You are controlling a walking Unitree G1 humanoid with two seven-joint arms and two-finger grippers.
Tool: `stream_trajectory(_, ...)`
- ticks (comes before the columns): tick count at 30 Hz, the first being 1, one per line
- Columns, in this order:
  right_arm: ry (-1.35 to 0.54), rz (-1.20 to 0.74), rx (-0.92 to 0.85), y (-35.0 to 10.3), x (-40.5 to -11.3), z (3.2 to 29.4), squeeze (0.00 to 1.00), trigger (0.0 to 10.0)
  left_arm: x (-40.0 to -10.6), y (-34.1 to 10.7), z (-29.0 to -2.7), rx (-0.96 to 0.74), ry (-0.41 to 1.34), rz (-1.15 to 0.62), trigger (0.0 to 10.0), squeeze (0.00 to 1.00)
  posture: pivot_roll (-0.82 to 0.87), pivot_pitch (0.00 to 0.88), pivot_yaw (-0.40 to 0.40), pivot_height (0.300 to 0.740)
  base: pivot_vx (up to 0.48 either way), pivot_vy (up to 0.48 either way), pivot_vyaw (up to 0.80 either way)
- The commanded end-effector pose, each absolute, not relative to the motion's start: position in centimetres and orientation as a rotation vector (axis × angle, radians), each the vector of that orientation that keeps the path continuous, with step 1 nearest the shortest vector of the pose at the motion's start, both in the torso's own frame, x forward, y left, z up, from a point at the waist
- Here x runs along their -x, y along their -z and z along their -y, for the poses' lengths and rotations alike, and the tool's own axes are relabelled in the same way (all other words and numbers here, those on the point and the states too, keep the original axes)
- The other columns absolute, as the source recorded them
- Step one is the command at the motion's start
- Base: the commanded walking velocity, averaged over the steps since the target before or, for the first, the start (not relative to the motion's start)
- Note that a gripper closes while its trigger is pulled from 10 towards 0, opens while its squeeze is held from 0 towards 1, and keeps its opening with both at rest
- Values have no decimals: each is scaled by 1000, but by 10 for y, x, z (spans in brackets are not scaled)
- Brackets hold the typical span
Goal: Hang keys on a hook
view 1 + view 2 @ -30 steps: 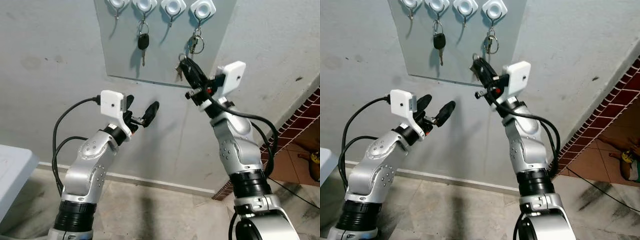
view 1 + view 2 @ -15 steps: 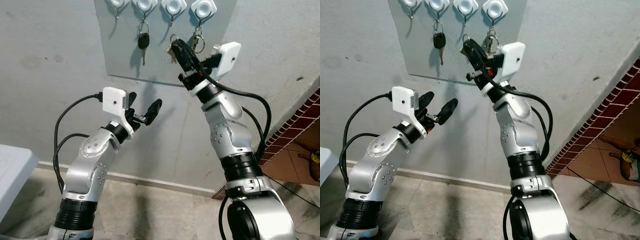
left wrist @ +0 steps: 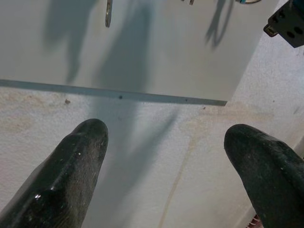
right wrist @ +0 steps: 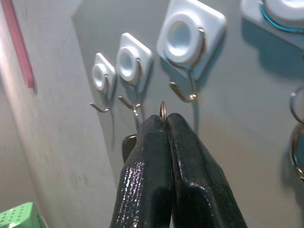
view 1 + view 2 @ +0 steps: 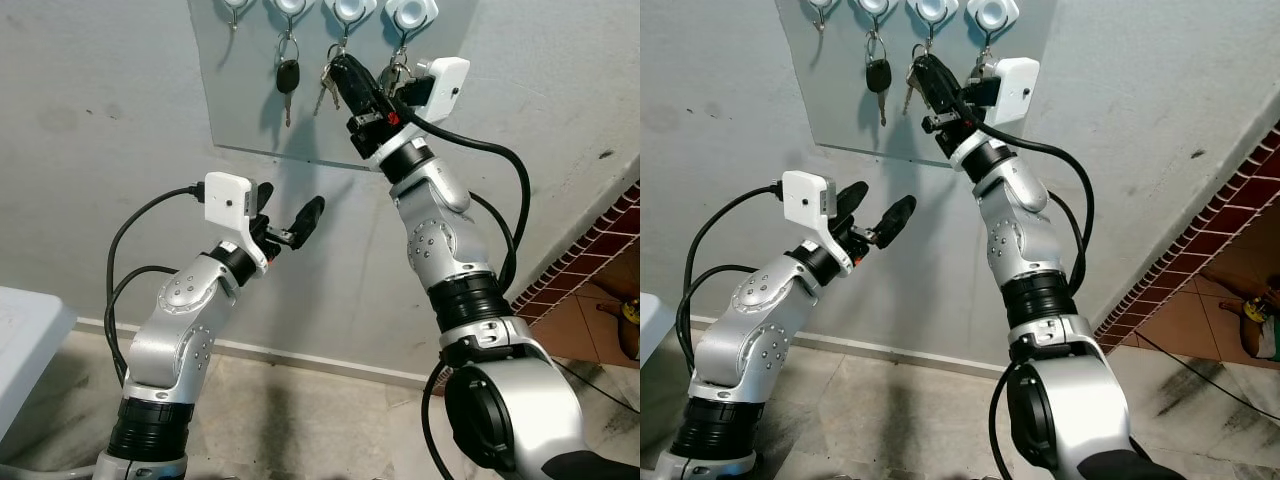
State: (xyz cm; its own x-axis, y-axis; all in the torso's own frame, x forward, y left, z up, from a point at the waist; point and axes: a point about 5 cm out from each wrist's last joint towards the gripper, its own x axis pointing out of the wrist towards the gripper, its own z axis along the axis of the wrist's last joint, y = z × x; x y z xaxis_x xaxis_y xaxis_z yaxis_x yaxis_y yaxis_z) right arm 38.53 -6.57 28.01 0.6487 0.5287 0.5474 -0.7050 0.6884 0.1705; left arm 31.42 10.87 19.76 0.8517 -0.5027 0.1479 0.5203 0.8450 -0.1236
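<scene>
1. The right tool (image 5: 338,72) is raised high against the grey panel (image 5: 250,100) on the wall, its two black fingers (image 4: 161,156) pressed tightly together on the ring of a key bunch (image 5: 325,85).
2. In the right wrist view the thin metal ring (image 4: 163,110) stands out just past the fingertips, close below the metal hook (image 4: 186,90) of a white square holder (image 4: 187,38); I cannot tell whether ring and hook touch.
3. In the head views the keys dangle at about 7 o'clock from the right tool's tip, directly under the third white holder (image 5: 348,8) in the row.
4. A black car key (image 5: 287,80) hangs from the second holder, at 9 o'clock of the held bunch, apart from it.
5. Another key bunch (image 5: 395,72) hangs from the fourth holder, partly hidden behind the right wrist camera housing (image 5: 443,85).
6. The left tool (image 5: 285,222) is held out below the panel's lower edge, at about 7 o'clock of the right tool and well apart from it; its fingers (image 3: 76,166) stand wide apart with nothing between them, facing bare wall.
</scene>
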Motion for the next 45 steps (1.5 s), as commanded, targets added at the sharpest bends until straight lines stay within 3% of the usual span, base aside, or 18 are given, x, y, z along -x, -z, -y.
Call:
stream_trajectory(1, -731, 524, -409, -291, -386, 65, 0, 10000, -312, -201, -109, 156, 537, 118, 10000, 0, 65, 151, -53, 732, 0, 0, 0)
stream_trajectory(45, -754, 561, -496, -303, -394, 66, 0, 10000, -313, -201, -107, 159, 538, 118, 10000, 0, 73, 137, -56, 732, 0, 0, 0)
